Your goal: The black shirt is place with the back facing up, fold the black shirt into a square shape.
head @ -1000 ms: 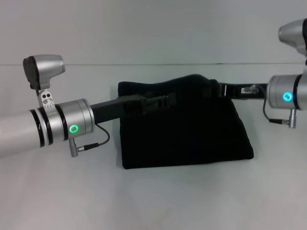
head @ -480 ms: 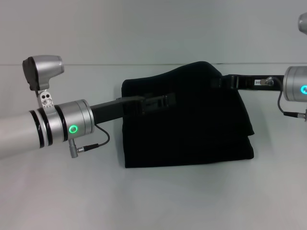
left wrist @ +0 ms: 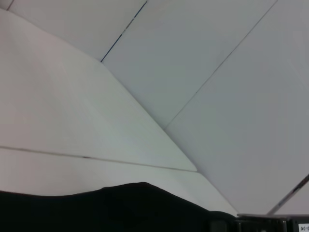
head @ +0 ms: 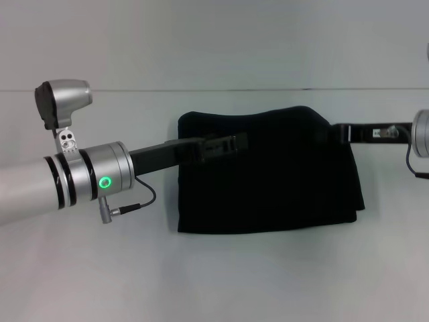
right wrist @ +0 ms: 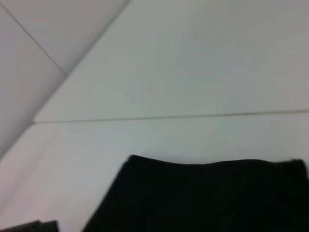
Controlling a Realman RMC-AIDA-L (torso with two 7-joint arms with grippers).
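Black fabric first: you have the black shirt [head: 268, 178] lying mid-worktop as a compact, roughly rectangular folded bundle, its far edge raised in a soft hump and its near edge flat on the white worktop [head: 221, 275]. No lettering shows on the shirt from any view; the surface facing the head camera is plain black. Your left gripper [head: 228, 144] reaches in from the left and sits over the shirt's upper left part, black against black, so you cannot tell how its jaws stand. Your right gripper [head: 335, 134] comes in from the right at the shirt's upper right corner, touching or just beside the cloth there; its jaws are likewise not readable. A small pale label sits on the right arm's black link [head: 385, 133], its print too small to read. Left wrist view shows the shirt's humped edge [left wrist: 135, 208] low against pale walls; a white sticker at the corner carries digits, illegible. Right wrist view shows the shirt's edge [right wrist: 207, 198] against bare worktop.
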